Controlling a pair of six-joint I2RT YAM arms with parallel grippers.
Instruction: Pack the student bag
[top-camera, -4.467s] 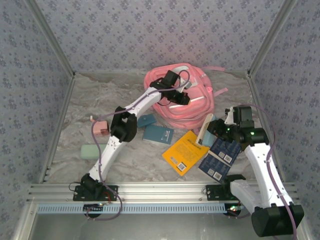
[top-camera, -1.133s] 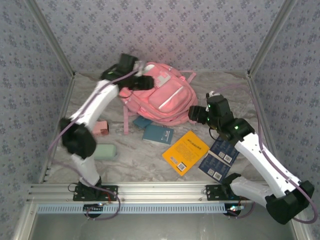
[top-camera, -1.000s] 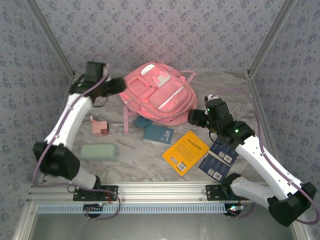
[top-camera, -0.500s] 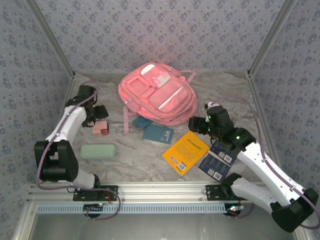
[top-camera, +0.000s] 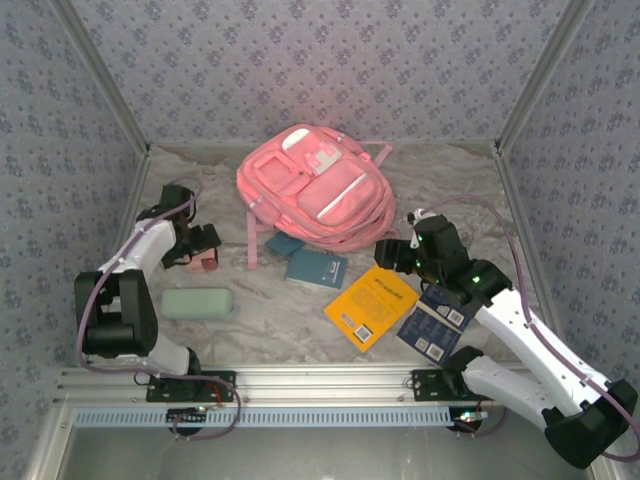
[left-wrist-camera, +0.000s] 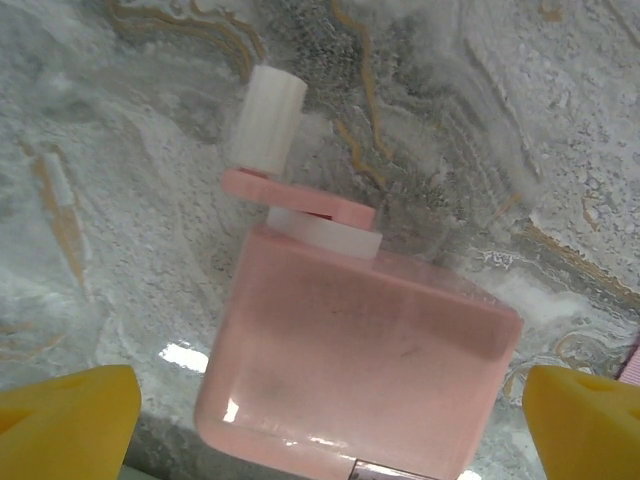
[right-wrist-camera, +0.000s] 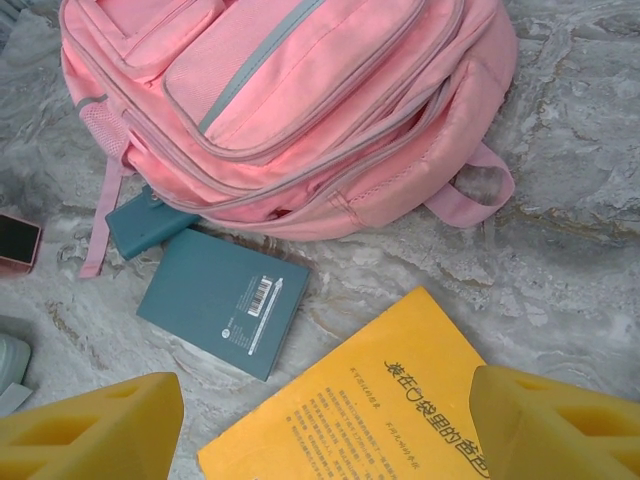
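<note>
The student bag (top-camera: 315, 195), a big pink backpack, lies face up at the back middle of the table, main zip open; the right wrist view shows its pockets (right-wrist-camera: 300, 100). A pink rectangular bottle (left-wrist-camera: 360, 350) with a white cap lies flat at the left. My left gripper (top-camera: 203, 244) hovers right over it, open, its yellow fingertips (left-wrist-camera: 65, 420) wide on either side of the bottle (top-camera: 205, 260) and not touching it. My right gripper (top-camera: 390, 255) hangs open just right of the bag's lower edge, above the yellow book (right-wrist-camera: 400, 410), with nothing between its fingers.
A teal notebook (top-camera: 316, 268) and a smaller teal item (top-camera: 285, 243) lie below the bag. The yellow book (top-camera: 372, 303) and two dark blue booklets (top-camera: 440, 318) sit under the right arm. A pale green case (top-camera: 197, 303) lies near the left front.
My left arm has swung away from the bag, left and down to the pink bottle, and its jaws have opened wide. The right gripper has moved a little to the left.
</note>
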